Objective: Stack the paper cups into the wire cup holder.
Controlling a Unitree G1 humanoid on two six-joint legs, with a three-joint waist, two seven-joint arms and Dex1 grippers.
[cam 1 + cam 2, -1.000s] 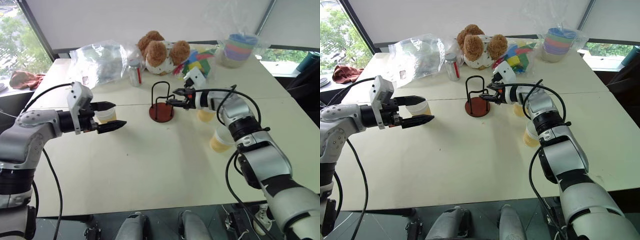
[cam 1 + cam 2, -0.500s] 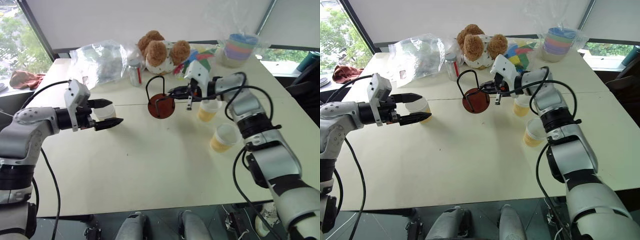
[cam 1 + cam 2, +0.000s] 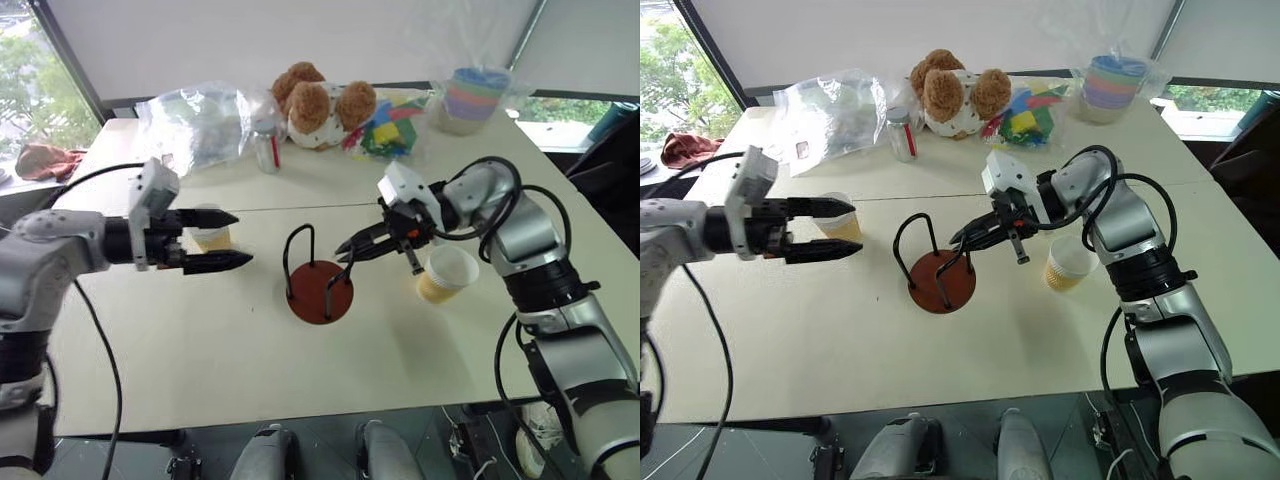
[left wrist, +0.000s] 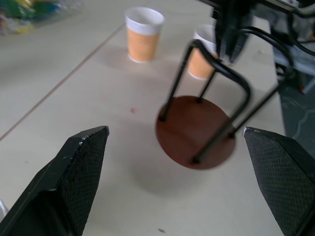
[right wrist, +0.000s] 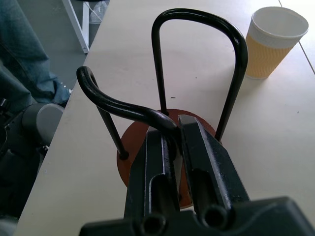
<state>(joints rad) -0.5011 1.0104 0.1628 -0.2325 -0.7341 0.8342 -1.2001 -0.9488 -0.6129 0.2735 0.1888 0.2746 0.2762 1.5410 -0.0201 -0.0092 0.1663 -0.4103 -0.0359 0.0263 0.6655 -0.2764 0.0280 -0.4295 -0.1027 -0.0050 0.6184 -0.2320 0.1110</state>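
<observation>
R tool (image 3: 962,240) pinching one loop of wire holder (image 3: 940,281), mid-worktop, tilted; L tool (image 3: 232,240) spread at 9 o'clock. Cups (image 3: 445,274) apart. Risk: thin-wire pinch slips, holder tips.

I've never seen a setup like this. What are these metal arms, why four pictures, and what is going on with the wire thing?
It's a two-armed robot at a table. Two pictures look down from cameras in its head; the other two come from a camera on each wrist. The right gripper is shut on one loop of the wire cup holder, a black wire stand on a red disc, which looks tilted. The left gripper is open and holds nothing, with a paper cup just behind it. Another cup stands by the right arm. At the back lie a plush toy, a plastic bag and stacked bowls.
</observation>
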